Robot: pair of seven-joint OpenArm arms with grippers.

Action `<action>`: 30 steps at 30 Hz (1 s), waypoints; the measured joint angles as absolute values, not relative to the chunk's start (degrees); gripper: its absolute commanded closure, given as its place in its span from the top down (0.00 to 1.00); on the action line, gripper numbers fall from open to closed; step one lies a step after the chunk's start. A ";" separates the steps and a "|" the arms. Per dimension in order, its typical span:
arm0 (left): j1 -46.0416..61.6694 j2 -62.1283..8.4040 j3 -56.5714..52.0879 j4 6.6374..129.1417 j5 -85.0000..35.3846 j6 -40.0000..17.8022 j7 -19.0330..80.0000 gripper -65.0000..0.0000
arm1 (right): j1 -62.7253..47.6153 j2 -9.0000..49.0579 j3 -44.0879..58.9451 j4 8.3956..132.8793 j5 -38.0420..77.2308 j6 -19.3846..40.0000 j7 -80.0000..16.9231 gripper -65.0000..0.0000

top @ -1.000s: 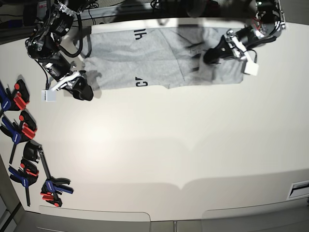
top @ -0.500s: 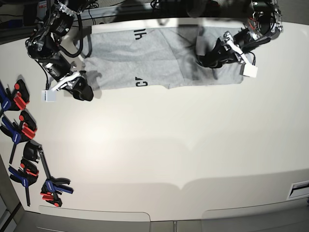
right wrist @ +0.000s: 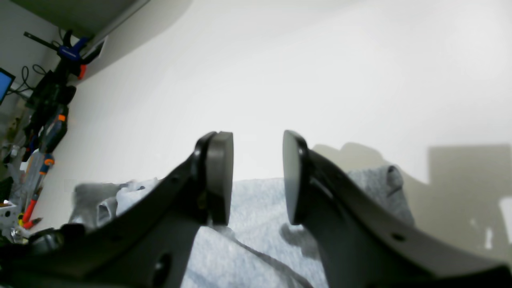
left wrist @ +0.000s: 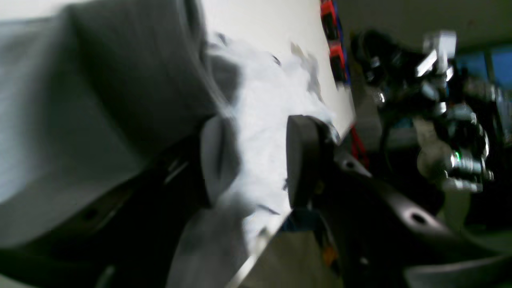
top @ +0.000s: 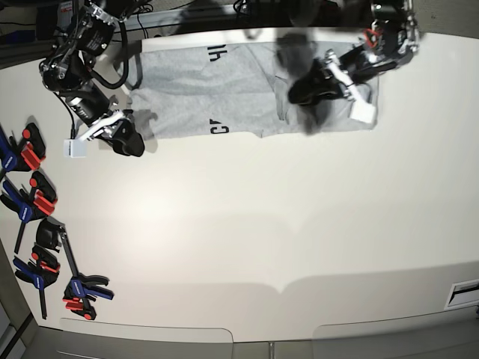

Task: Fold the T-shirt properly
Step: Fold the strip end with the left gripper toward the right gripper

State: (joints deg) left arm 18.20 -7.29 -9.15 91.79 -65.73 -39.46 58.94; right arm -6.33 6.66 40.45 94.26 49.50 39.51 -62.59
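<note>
The T-shirt (top: 217, 90) lies flat along the far edge of the table, light grey with bits of black lettering showing. My left gripper (top: 298, 91) hovers over its right part. In the left wrist view my left gripper (left wrist: 260, 164) is open, with blurred pale cloth (left wrist: 264, 112) behind the gap and a grey fold (left wrist: 80, 100) beside the left finger. My right gripper (top: 133, 143) sits at the shirt's near left corner. In the right wrist view my right gripper (right wrist: 256, 176) is open and empty, just above the shirt's edge (right wrist: 256, 240).
Several blue and red clamps (top: 34, 202) lie along the table's left edge, down to one near the front (top: 78, 292). Another clamp (right wrist: 70, 52) grips the table's far edge. White table (top: 262, 224) stretches in front of the shirt.
My left arm has swept leftwards over the shirt's right part, and its jaws have gone from shut to open. The right arm has stayed put.
</note>
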 measured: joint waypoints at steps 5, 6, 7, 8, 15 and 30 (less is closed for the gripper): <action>14.98 -7.18 -6.48 91.92 -65.76 -39.46 59.72 0.37 | -6.35 6.66 40.45 94.26 49.47 39.48 -62.59 0.30; 14.74 -7.20 -6.70 92.33 -65.76 -39.46 59.88 0.37 | -6.35 6.66 40.45 94.26 49.47 39.48 -62.59 0.30; 14.72 -7.33 -6.96 92.99 -65.76 -39.46 59.96 0.37 | -6.35 6.66 40.45 94.26 49.50 39.48 -62.57 0.30; 14.74 -7.44 -7.51 93.73 -65.76 -39.46 60.51 0.37 | -6.35 6.70 40.47 94.26 49.47 39.48 -62.61 0.30; 15.40 -8.69 -12.21 96.53 -65.73 -39.46 62.70 0.37 | -6.92 12.29 43.35 94.26 47.40 39.48 -63.05 0.52; 15.88 -12.23 -12.86 96.53 -65.69 -39.48 61.71 0.37 | -16.97 11.77 42.96 89.27 45.41 32.29 -61.78 0.63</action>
State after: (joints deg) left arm 15.88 -12.23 -12.86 96.53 -65.69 -39.48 61.71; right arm -16.97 11.77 42.96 89.27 45.41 32.29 -61.78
